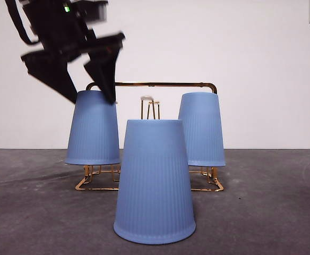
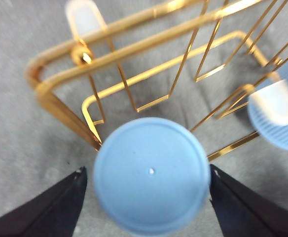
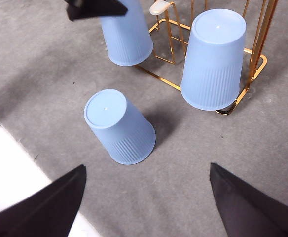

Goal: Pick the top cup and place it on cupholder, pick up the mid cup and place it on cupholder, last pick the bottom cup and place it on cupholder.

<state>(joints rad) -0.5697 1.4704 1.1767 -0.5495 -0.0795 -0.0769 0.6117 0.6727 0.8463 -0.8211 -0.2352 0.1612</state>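
On the cupholder (image 1: pixel 154 84) sit two cups, a third beside; left gripper (image 2: pixel 144 197) spread wide.

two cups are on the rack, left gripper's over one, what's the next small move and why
Probably lift the left gripper straight up and away: its jaws stand open either side of the left cup, which sits on the cupholder. One cup stands on the table.

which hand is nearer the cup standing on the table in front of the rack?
Hard to call. The right hand hangs open above the table, cup on the table ahead of it. The left hand is open around a cup on the rack, behind it.
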